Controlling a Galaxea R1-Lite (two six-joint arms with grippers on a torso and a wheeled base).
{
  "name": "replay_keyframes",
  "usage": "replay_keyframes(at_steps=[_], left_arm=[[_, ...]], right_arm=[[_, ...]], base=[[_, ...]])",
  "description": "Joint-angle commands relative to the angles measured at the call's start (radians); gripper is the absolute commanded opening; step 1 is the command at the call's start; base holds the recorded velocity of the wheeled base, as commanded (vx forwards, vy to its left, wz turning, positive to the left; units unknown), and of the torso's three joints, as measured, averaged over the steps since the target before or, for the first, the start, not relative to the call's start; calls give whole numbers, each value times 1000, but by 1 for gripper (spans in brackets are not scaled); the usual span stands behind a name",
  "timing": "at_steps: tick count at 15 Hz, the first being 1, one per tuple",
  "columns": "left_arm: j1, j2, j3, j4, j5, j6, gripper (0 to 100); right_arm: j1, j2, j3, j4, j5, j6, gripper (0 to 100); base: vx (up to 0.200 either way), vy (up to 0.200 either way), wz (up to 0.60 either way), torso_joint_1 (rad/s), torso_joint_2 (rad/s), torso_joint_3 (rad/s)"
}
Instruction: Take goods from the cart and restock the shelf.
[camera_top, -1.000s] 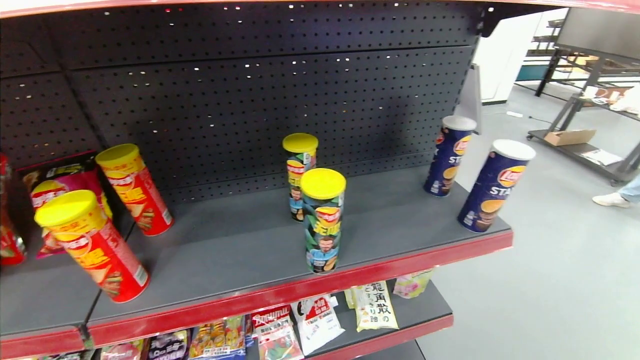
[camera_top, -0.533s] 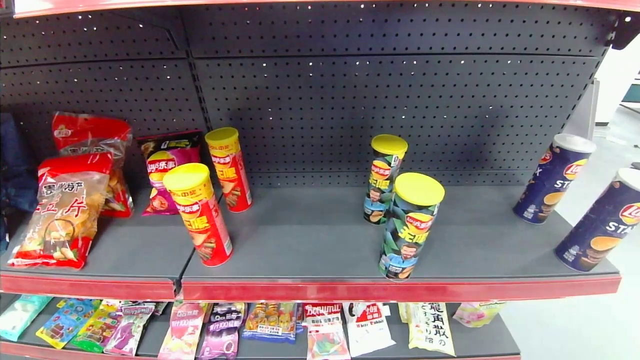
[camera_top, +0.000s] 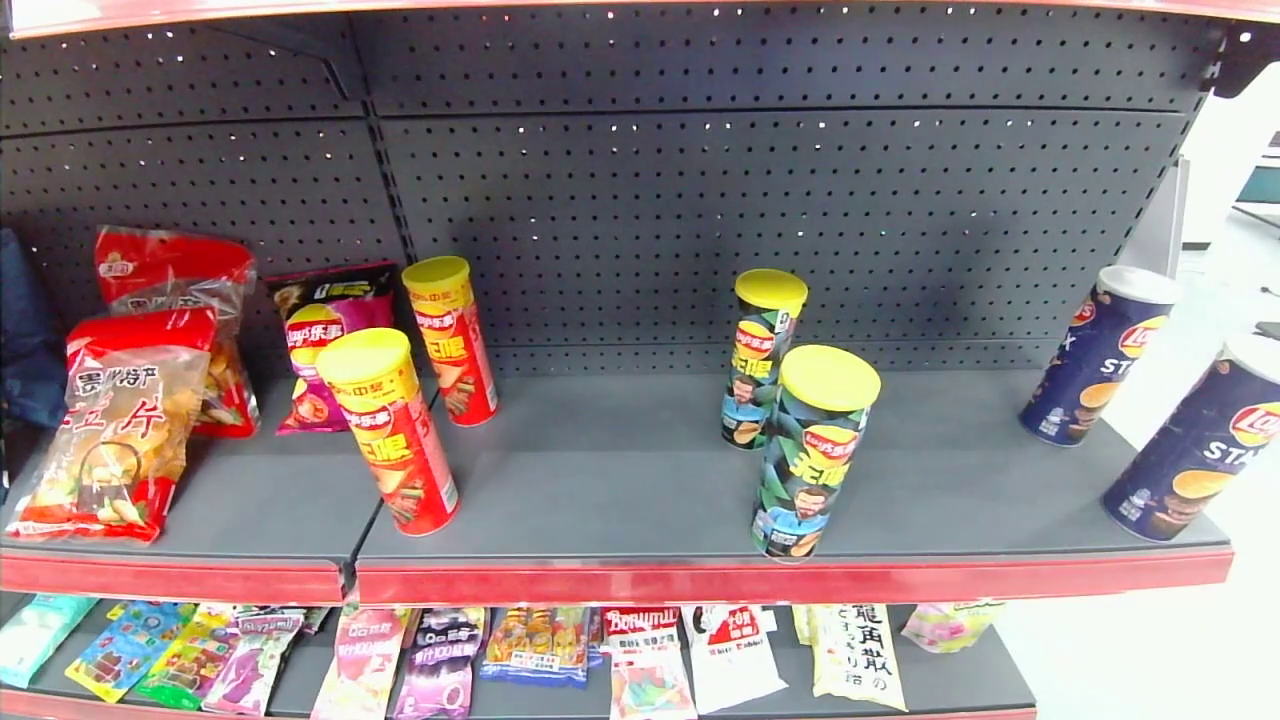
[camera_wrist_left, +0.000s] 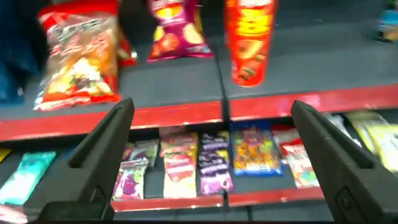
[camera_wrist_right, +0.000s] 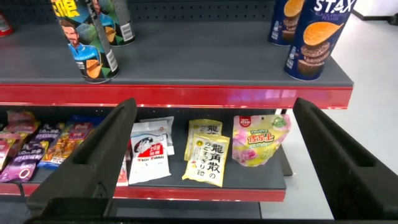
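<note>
Our left pincer (camera_wrist_left: 211, 107) and right pincer (camera_wrist_right: 214, 103) are both released, empty; we reckon restocking beside the green chip can (camera_top: 815, 450) could knock it off the shelf (camera_top: 620, 480) lip.

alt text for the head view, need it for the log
Grey store shelf with six chip cans standing in pairs: red cans left of centre, green cans in the middle, navy cans at the right end. At the left sit snack bags; a lower shelf holds small packets.
</note>
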Motion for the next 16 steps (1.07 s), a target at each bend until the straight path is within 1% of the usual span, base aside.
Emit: replay_keyframes(at_steps=[1, 2, 3, 4, 5, 6, 7, 8, 9, 10, 11, 12, 13, 15, 16], left_arm=[[2, 6, 149, -111, 99, -7, 100], [11, 25, 149, -112, 134, -22, 100], [39, 56, 148, -108, 156, -27, 100], [97, 82, 146, -103, 168, -33, 100], [149, 95, 146, -103, 168, -35, 100], [284, 102, 148, -105, 166, -36, 100], [329, 69, 149, -108, 148, -36, 100], [318, 8, 149, -106, 106, -39, 100], [313, -3, 163, -142, 19, -75, 100], [313, -3, 166, -155, -52, -84, 100], [313, -3, 166, -148, -168, -82, 100], [313, -4, 166, -145, -237, -78, 100], [313, -4, 166, -96, -298, -47, 100], [313, -4, 166, -96, -268, -49, 100], [313, -3, 166, -94, -237, -65, 100]], right_arm=[[0, 0, 0, 0, 1, 0, 100], [0, 0, 0, 0, 1, 0, 100], [0, 0, 0, 0, 1, 0, 100], [0, 0, 0, 0, 1, 0, 100], [0, 0, 0, 0, 1, 0, 100], [0, 0, 0, 0, 1, 0, 100], [0, 0, 0, 0, 1, 0, 100], [0, 0, 0, 0, 1, 0, 100], [0, 0, 0, 0, 1, -2, 100], [0, 0, 0, 0, 1, 0, 100], [0, 0, 0, 0, 1, -2, 100], [0, 0, 0, 0, 1, 0, 100], [0, 0, 0, 0, 1, -2, 100], [0, 0, 0, 0, 1, -2, 100], [0, 0, 0, 0, 2, -2, 100]], base=[[0, 0, 0, 0, 0, 0], [0, 0, 0, 0, 0, 0], [0, 0, 0, 0, 0, 0], [0, 0, 0, 0, 0, 0], [0, 0, 0, 0, 0, 0], [0, 0, 0, 0, 0, 0], [0, 0, 0, 0, 0, 0], [0, 0, 0, 0, 0, 0], [0, 0, 0, 0, 0, 0], [0, 0, 0, 0, 0, 0], [0, 0, 0, 0, 0, 0], [0, 0, 0, 0, 0, 0], [0, 0, 0, 0, 0, 0], [0, 0, 0, 0, 0, 0], [0, 0, 0, 0, 0, 0]])
